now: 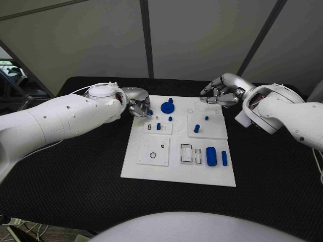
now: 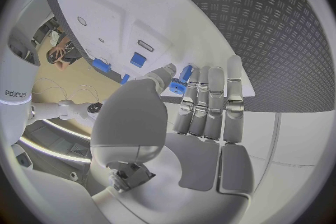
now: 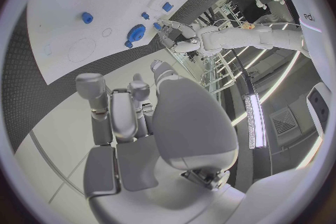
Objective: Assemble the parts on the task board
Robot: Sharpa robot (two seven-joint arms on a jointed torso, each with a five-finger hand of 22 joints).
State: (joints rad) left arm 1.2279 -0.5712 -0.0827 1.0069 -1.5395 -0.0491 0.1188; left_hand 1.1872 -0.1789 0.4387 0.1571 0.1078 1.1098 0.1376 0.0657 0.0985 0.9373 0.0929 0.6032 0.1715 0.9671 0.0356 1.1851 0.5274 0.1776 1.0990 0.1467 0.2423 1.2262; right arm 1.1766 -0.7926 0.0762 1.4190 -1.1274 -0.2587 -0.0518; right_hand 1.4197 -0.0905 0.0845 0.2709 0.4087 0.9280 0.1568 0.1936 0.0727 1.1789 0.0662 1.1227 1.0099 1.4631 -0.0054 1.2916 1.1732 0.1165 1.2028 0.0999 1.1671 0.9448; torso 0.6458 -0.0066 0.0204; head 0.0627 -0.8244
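Note:
The white task board [image 1: 177, 169] lies in the middle of the black table. My left hand [image 1: 137, 104] is at the board's far left corner and pinches a small blue toothed part [image 2: 180, 84] between thumb and fingers. My right hand [image 1: 222, 91] hovers over the far right corner with its fingers curled in and nothing in them. A blue gear [image 1: 167, 107] stands on the board near the left hand. Small blue pegs [image 1: 196, 128] stand in the board's middle. A blue cylinder [image 1: 211, 156] and a blue bar [image 1: 224, 158] lie on the right side.
Black table surface [image 1: 74, 186] surrounds the board on all sides. Empty outlined slots [image 1: 186, 153] and a raised white square plate [image 1: 154, 151] sit on the board's near half. Grey wall panels rise behind the table's far edge.

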